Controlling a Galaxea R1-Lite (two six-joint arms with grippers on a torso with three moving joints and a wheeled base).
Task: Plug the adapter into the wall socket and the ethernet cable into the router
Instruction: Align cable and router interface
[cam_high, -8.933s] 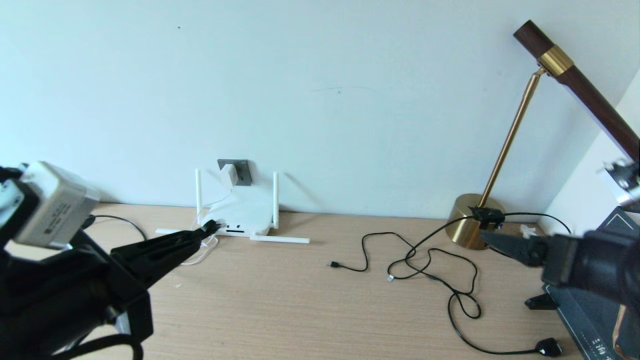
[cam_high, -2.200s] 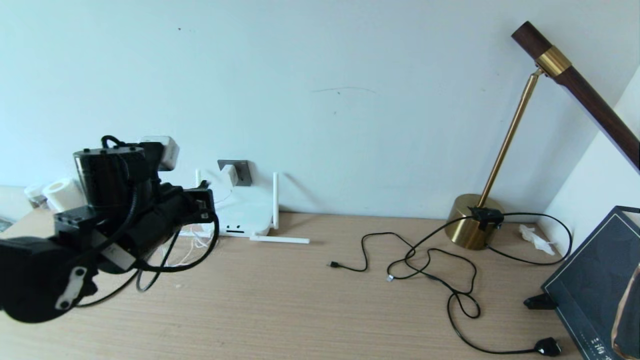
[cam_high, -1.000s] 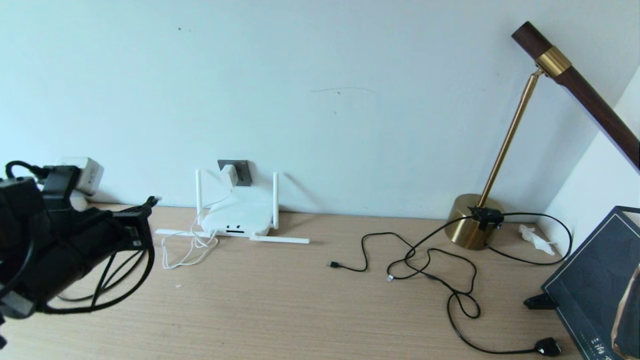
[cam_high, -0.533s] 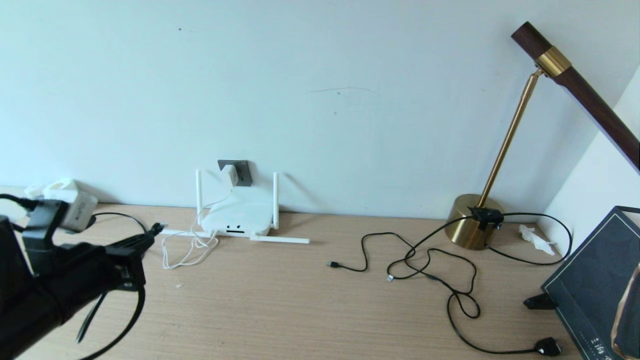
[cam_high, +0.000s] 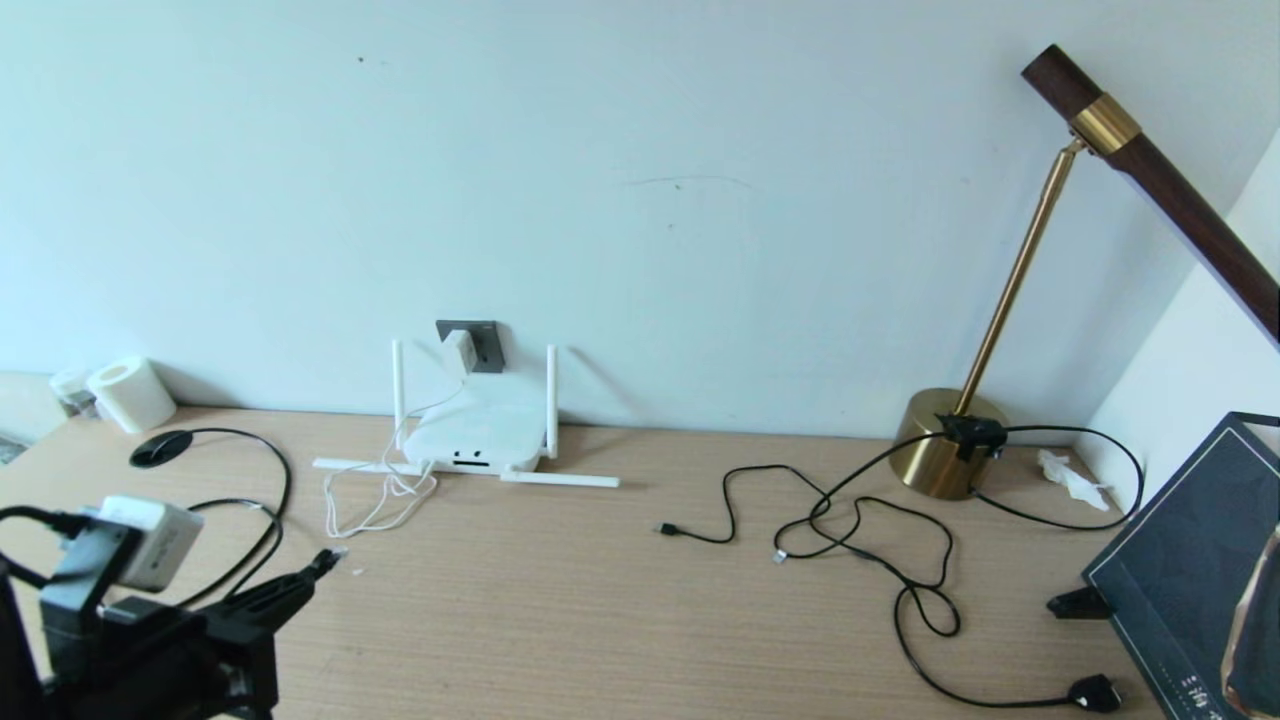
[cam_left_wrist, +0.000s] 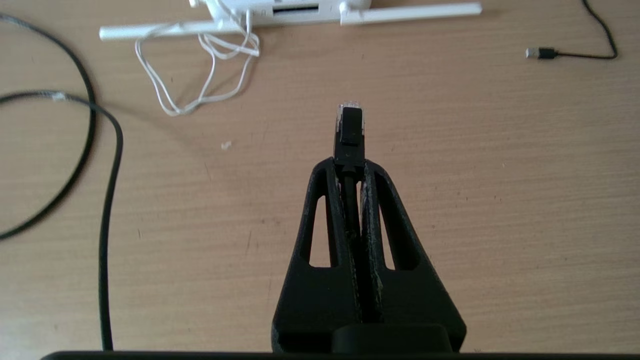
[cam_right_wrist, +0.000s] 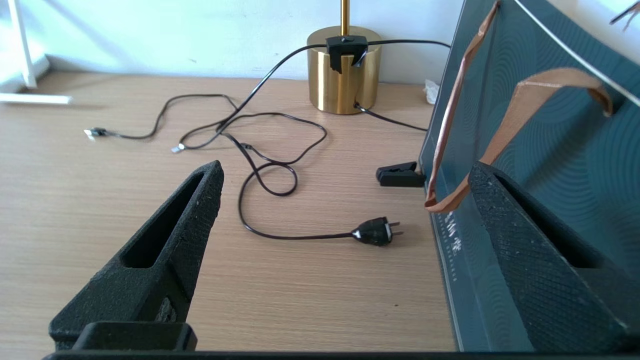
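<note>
A pale wall (cam_high: 700, 200) backs a light wood-grain counter (cam_high: 620, 620). A brass lamp (cam_high: 945, 455) stands at the right, near a white side wall (cam_high: 1200, 370). Lighting is even.

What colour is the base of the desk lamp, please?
The lamp base is shiny gold, clearest in the right wrist view.

The head camera looks forward and down across the desk (cam_high: 620, 620) to the far wall, with the router (cam_high: 472, 432) left of centre and the lamp (cam_high: 945, 455) at far right. The left wrist camera sits close above the desk, facing the router (cam_left_wrist: 295, 7). The right wrist camera looks low over the right side, sharing the lamp (cam_right_wrist: 344, 75) and the loose black cord (cam_right_wrist: 265, 175).
</note>
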